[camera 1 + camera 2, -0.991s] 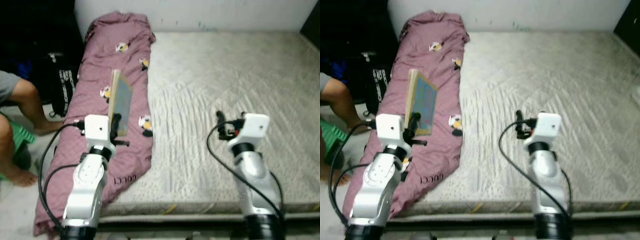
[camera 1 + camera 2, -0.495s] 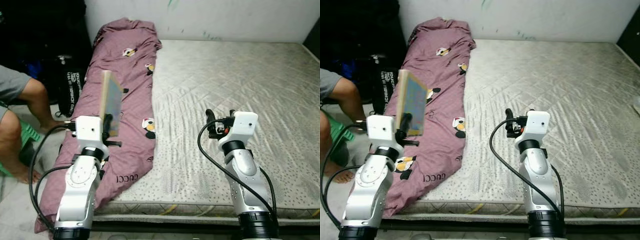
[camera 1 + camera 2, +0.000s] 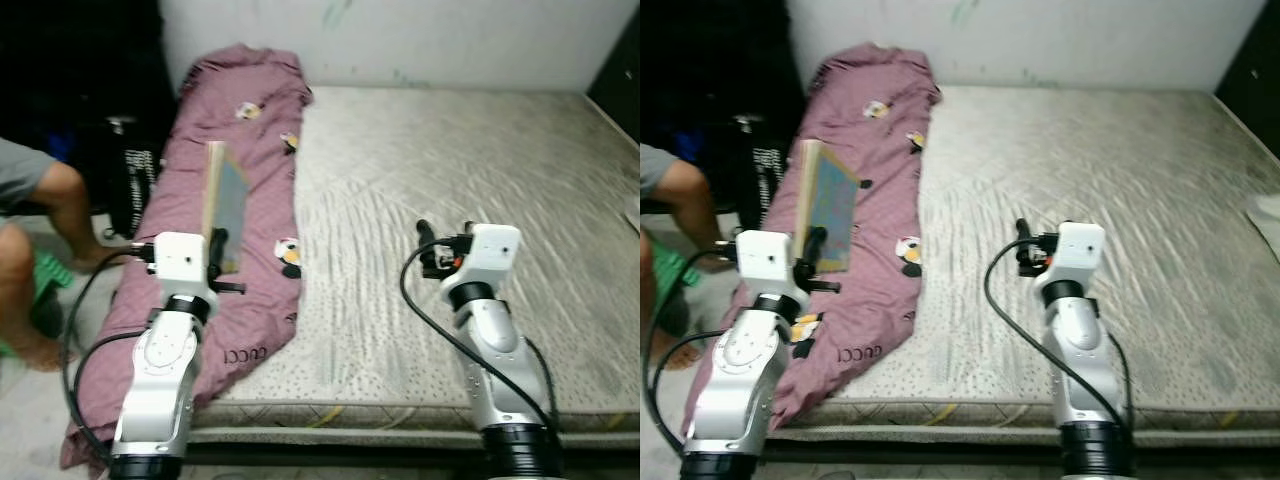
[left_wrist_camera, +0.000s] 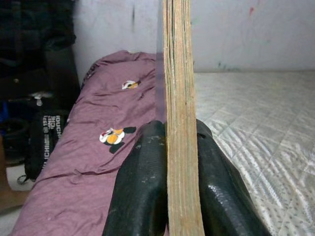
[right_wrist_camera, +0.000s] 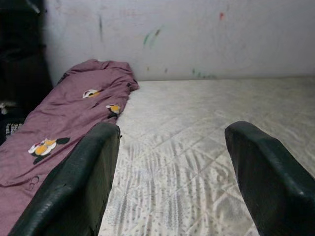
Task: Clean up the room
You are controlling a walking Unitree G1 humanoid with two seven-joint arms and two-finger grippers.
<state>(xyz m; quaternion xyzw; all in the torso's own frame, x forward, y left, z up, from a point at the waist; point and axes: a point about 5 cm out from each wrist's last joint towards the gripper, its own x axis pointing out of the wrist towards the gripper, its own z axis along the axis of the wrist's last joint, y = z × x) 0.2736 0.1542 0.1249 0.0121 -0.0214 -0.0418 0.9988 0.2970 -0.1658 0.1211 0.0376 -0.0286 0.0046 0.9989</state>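
Left hand (image 4: 170,196) pinches a thin flat book (image 4: 178,98) over purple blanket (image 3: 470,170).

Two silver jointed arms, white box-shaped wrist modules, looped black cables, red detail by the right claw (image 3: 432,240), left claw (image 4: 167,147) with glossy black rounded fingers (image 4: 142,191)
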